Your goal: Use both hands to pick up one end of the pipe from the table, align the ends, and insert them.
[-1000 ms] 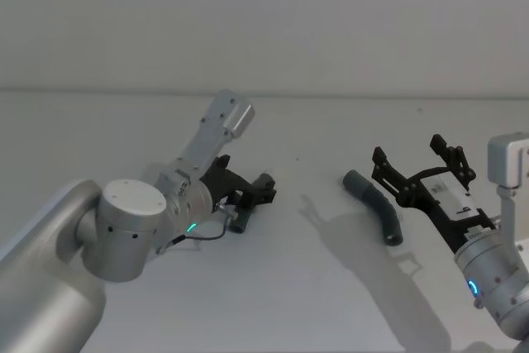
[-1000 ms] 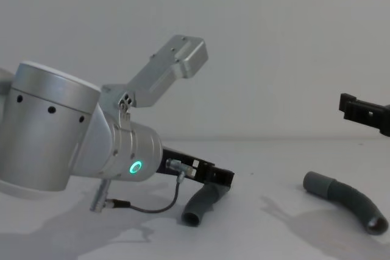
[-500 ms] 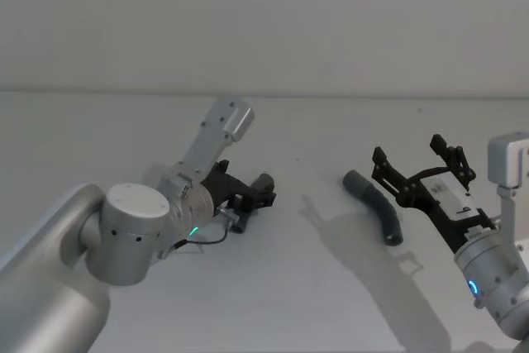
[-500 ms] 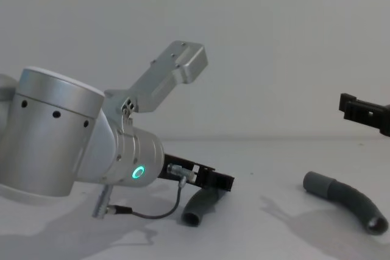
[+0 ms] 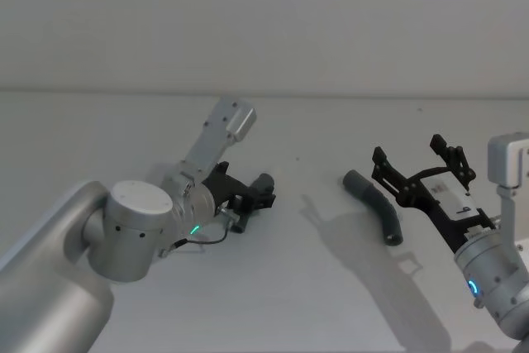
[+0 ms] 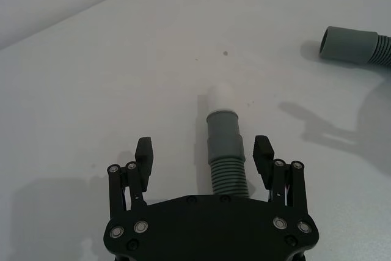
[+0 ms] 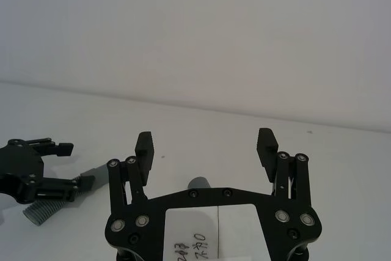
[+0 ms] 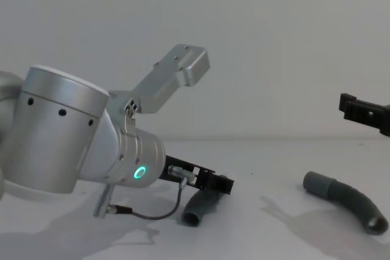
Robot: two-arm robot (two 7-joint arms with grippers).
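Observation:
The shorter pipe piece lies on the table with its smooth collar end pointing away from my left arm. My left gripper is low over it and open, a finger on each side of the ribbed body, neither pressing on it. From the front that gripper hides the piece's middle. The longer curved pipe piece lies to the right, untouched. My right gripper hangs open above and just right of it. In the right wrist view its fingers are spread wide with nothing between them.
A pale wall rises behind the table's far edge. The stretch of table between the two pipe pieces carries only the right arm's shadow. A thin cable loops from my left wrist close to the surface.
My left arm has shifted slightly, and its gripper stays open around the shorter piece. The right arm and the longer piece have not moved.

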